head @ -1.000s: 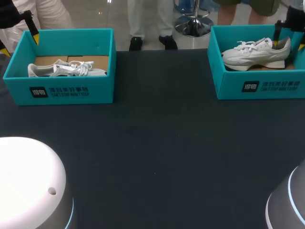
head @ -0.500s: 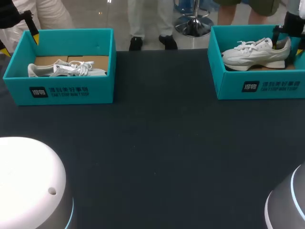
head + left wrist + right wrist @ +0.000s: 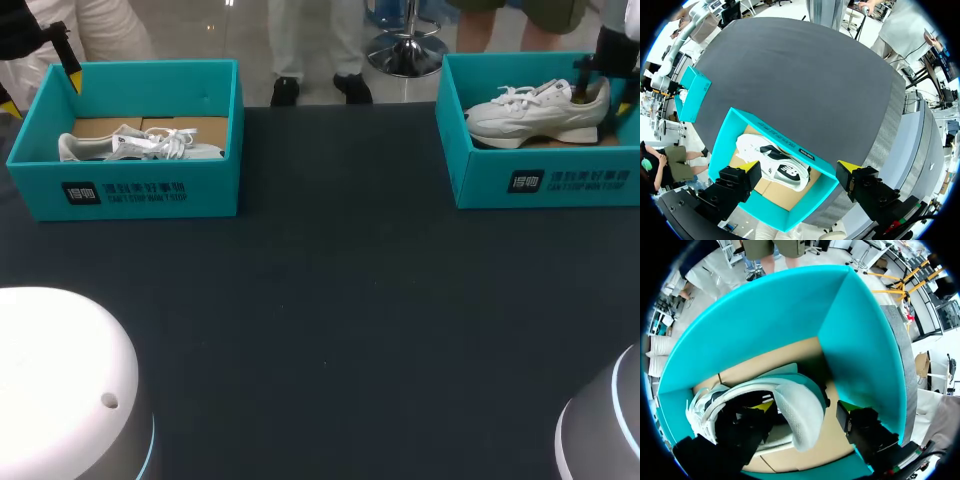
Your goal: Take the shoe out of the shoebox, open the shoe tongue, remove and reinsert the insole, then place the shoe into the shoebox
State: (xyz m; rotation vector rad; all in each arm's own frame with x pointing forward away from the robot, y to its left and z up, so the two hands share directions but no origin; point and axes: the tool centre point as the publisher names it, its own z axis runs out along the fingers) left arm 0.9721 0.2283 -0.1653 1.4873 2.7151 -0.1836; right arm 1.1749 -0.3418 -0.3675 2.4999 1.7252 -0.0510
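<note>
- The dark surface (image 3: pixel 330 300) fills most of the head view, with a teal box on each far corner.
- The left box (image 3: pixel 150 190) sits at 10 o'clock on the surface, open at the top, and cardboard shows on its floor.
- The right box (image 3: pixel 540 180) sits at 2 o'clock, well apart from the other one and also open at the top.
- The right shoe (image 3: pixel 530 110), white, stands upright inside the right box. Its toe points to 9 o'clock and its heel is at the 3 o'clock end.
- The left shoe (image 3: pixel 140 145), white with dark side marks, lies low on the cardboard in the left box. Its laces are loose on top.
- The right end effector (image 3: pixel 806 406) is down in the right box at the shoe's heel. Its fingers are spread: one is inside the shoe's opening and the other is outside, behind the heel. The padded heel collar sits between them, and a gap shows on the outer side.
- The left end effector (image 3: pixel 799 166) hangs above the left box with its fingers spread wide and gripping nothing. From its wrist camera the shoe shows between the two yellow tips, far below.
</note>
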